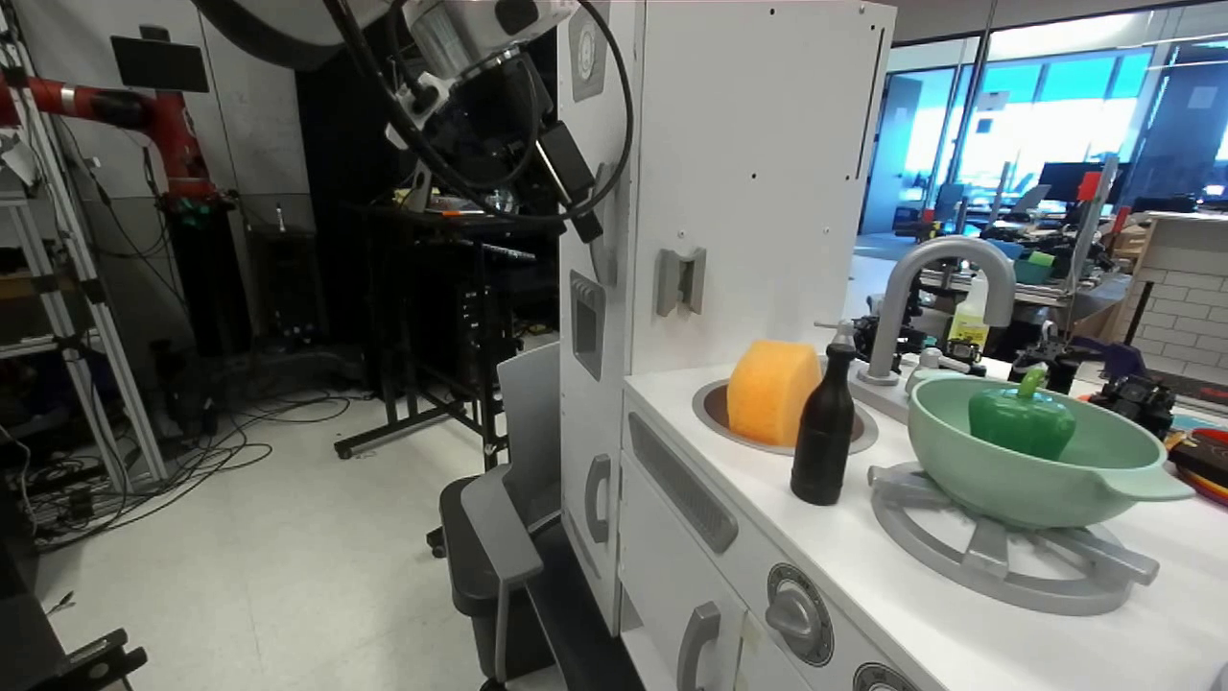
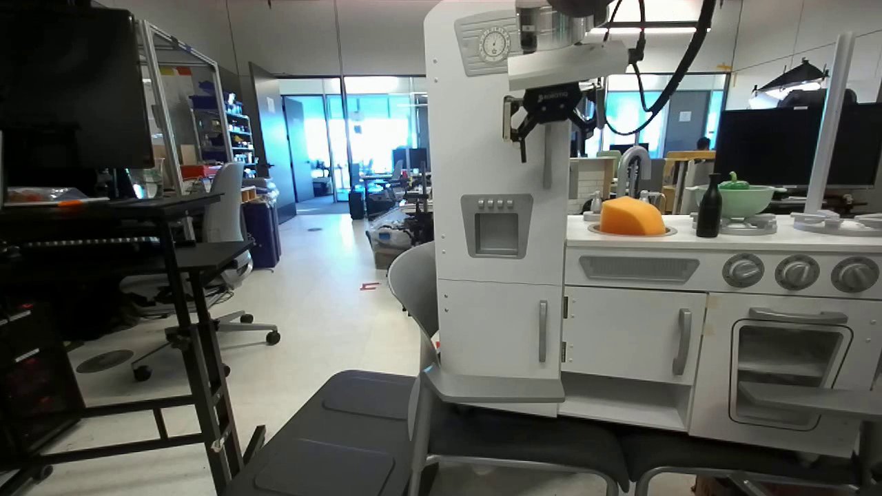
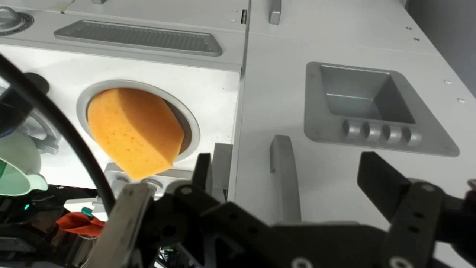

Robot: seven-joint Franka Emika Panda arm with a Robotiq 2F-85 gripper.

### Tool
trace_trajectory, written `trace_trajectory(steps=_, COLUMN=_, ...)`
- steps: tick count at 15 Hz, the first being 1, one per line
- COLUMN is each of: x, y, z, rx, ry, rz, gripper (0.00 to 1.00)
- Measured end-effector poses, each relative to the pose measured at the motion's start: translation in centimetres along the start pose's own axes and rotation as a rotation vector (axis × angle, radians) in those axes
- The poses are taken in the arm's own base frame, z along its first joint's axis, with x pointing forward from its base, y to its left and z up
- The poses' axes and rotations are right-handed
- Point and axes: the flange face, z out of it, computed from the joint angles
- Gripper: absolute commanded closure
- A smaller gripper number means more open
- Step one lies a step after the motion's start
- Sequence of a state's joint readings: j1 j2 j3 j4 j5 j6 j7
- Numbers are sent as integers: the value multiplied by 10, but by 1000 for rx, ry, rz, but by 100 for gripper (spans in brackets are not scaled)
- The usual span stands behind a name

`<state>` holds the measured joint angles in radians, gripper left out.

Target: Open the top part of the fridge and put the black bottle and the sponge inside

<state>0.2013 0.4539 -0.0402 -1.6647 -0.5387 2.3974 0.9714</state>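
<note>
Your gripper was spread, the handle of the closed upper fridge door between its fingers in the wrist view. In both exterior views, right of it, the sponge sat in the sink, the black bottle farther right.

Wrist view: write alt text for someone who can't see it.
Open gripper facing the white upper fridge door, whose grey handle appears between the fingers. At left, an orange sponge sits in a round sink; a black bottle and green bowl are partly cropped.
</note>
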Motion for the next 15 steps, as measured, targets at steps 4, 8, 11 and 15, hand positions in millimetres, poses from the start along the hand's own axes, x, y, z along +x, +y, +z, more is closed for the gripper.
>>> trace_trajectory(steps=4, x=12, y=-7, z=10, rx=-8, ry=22, rz=6, gripper=0)
trace_trajectory(steps=8, x=15, y=-14, z=14, rx=-11, ry=34, rz=5, gripper=0)
trace_trajectory(steps=11, x=15, y=-16, z=14, rx=-12, ry=39, rz=4, gripper=35)
trace_trajectory(steps=15, x=15, y=-19, z=12, rx=-12, ry=44, rz=5, gripper=65)
